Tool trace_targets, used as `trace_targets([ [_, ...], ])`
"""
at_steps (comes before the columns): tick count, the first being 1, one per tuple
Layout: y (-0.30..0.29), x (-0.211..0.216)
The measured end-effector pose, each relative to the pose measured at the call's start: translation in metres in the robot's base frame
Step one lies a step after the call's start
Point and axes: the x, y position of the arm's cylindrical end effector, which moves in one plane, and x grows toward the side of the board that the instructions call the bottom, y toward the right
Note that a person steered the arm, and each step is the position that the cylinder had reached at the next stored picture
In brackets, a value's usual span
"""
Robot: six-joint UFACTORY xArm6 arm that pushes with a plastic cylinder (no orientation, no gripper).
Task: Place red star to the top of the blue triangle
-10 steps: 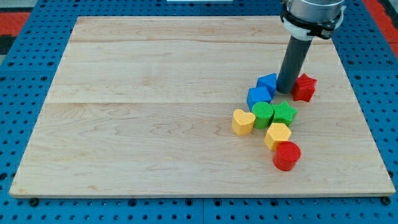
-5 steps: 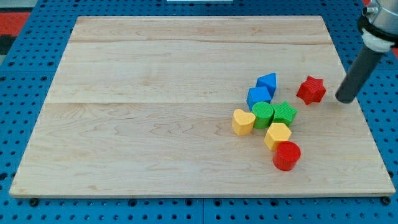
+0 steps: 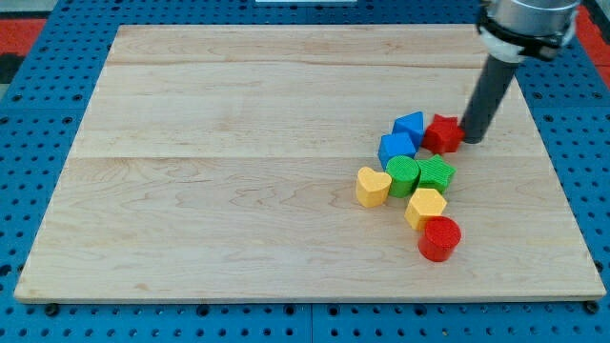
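The red star (image 3: pixel 442 132) lies right of centre on the wooden board (image 3: pixel 238 191), touching the right side of the blue triangle (image 3: pixel 410 125). My tip (image 3: pixel 473 139) stands just at the red star's right side, touching it. The dark rod rises from there toward the view's top right. A second blue block (image 3: pixel 396 149) sits just below-left of the blue triangle.
Below the blue blocks lies a cluster: a green round block (image 3: pixel 403 174), a green star (image 3: pixel 437 172), a yellow heart (image 3: pixel 373 186), a yellow hexagon (image 3: pixel 425 206) and a red cylinder (image 3: pixel 439 238). The board rests on a blue perforated table.
My tip moved from between the blue triangle and red star out to the right, then came back left, pushing the red star left against the blue triangle.
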Motion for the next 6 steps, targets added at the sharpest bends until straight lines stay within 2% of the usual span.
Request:
trace_targets([
  [1,0.007,0.038],
  [2,-0.023,0.038],
  [4,-0.038,-0.046],
  [5,-0.038,-0.075],
  [6,0.003,-0.077],
])
